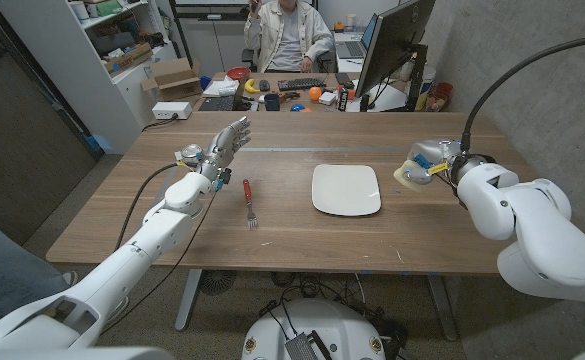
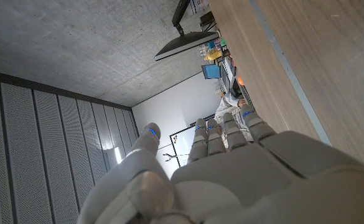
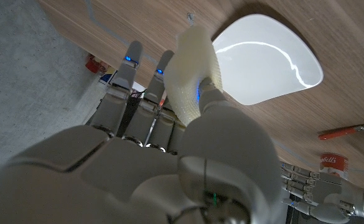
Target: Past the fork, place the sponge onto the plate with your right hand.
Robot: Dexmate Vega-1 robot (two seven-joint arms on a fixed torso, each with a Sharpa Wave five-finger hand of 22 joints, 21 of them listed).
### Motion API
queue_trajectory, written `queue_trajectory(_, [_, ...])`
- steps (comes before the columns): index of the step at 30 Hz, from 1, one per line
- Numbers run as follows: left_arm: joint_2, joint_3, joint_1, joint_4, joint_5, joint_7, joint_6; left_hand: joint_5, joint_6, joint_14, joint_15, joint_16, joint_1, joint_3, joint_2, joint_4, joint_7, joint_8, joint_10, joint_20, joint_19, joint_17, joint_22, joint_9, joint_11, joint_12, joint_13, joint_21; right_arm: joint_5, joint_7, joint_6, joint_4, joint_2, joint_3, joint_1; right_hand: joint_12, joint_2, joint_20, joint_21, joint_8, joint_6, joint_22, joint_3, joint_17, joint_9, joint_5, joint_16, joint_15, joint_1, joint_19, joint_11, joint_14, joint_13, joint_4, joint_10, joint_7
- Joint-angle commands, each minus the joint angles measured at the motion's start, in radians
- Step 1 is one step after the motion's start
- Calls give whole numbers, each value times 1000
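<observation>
Right of the plate (image 1: 346, 190), the right hand (image 1: 432, 163) grips the sponge (image 1: 413, 172) above the table (image 1: 302, 250), clear of the plate. Left of the plate lies the fork (image 1: 249, 203). Beyond it, the left hand (image 1: 227, 145) is raised, fingers spread, holding nothing.

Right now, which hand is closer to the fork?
Left. The left hand hovers just behind the fork, on its left side. The right hand, holding the sponge, is to the right of the plate.
</observation>
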Motion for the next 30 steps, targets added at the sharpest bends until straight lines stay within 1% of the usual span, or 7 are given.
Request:
queue_trajectory(1, [9, -13, 26, -25, -6, 10, -12, 6, 5, 0, 5, -1, 3, 6, 12, -2, 1, 0, 6, 5, 2, 2, 2, 5, 1, 4, 4, 0, -91, 72, 137, 48, 125, 71, -40, -6, 6, -5, -2, 4, 108, 1, 4, 3, 5, 6, 0, -2, -1, -2, -2, -4, 2, 4, 11, -99])
queue_trajectory(5, [14, -20, 48, -48, -2, 31, -13, 6, 5, 0, 5, -1, 3, 7, 12, -3, 2, 0, 6, 6, 2, 2, 2, 5, 1, 4, 4, 0, -89, 47, 197, 74, 173, 94, -55, -8, 5, -5, -2, 2, 109, 2, 4, 3, 5, 6, -1, -5, 1, -2, -2, -5, 2, 4, 12, -99])
queue_trajectory(7, [20, -24, 54, -58, -1, 40, -4, 6, 5, 0, 5, -1, 3, 7, 12, -3, 2, 0, 5, 6, 2, 2, 2, 5, 2, 3, 4, 0, -93, 66, 218, 82, 189, 102, -50, -9, 5, -5, -2, 2, 110, 2, 4, 3, 5, 6, -1, -5, 1, -2, -2, -5, 2, 4, 13, -99])
queue_trajectory(15, [15, -27, 63, -66, 3, 56, -10, 6, 6, 0, 5, -1, 4, 7, 13, -3, 3, 0, 5, 5, 3, 2, 2, 5, 2, 3, 4, 0, -108, 93, 293, 100, 233, 148, -62, -13, 5, -5, -2, 0, 113, 2, 5, 4, 6, 7, -2, -4, 3, -3, -2, -5, 2, 4, 16, -99])
queue_trajectory(18, [10, -27, 65, -64, 1, 53, -20, 6, 6, 0, 5, -1, 4, 8, 13, -3, 2, 0, 5, 5, 2, 2, 2, 5, 0, 3, 4, 0, -103, 59, 316, 106, 247, 174, -87, -14, 5, -4, -2, -1, 113, 2, 5, 4, 6, 7, -1, -4, 3, -4, -2, -3, 2, 5, 18, -99])
queue_trajectory(23, [10, -29, 73, -73, 3, 60, -23, 6, 5, -3, 4, -2, 4, 8, 13, -3, 3, 0, 3, 5, 2, 2, 2, 5, 0, 2, 4, 0, -149, 74, 368, 130, 292, 154, -66, -17, 5, -5, 0, -4, 111, 2, 5, 5, 7, 7, -1, -7, 3, -1, -2, -2, 2, 6, 18, -102])
queue_trajectory(30, [11, -29, 75, -84, 9, 68, -19, 6, 6, -3, 2, -3, 4, 8, 13, -4, 2, 0, 3, 6, 3, 2, 2, 5, -2, 2, 4, 0, -151, 104, 431, 150, 341, 169, -57, -22, 6, -6, -1, -7, 111, 2, 5, 6, 7, 7, -2, -12, 3, -3, -3, -1, 2, 8, 19, -102])
